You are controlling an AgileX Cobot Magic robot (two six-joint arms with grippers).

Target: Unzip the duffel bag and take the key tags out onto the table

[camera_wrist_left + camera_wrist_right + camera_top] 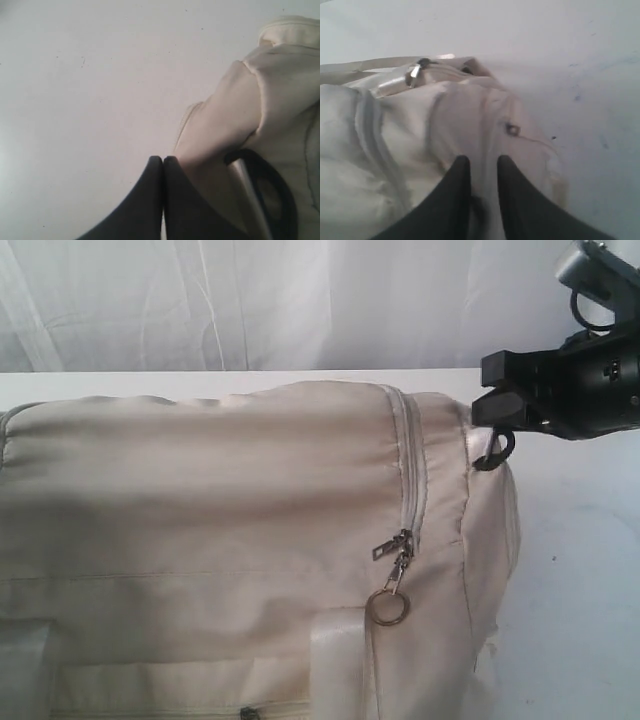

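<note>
Sitting on the white surface (580, 570), the cream bag (200, 500) fills most of the exterior view, zip shut. Right jaws are at its right end, a narrow gap between them, a dark loop (497, 452) just under the tips. Left jaws pressed together on a thin bit of the bag's fabric. Ring pull (387, 607) hangs on the near side.

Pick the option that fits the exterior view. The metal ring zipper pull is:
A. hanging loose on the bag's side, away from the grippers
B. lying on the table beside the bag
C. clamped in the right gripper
A: the ring pull dangles from its zipper slider against the side of the duffel bag, while the right gripper is off at the bag's end.
</note>
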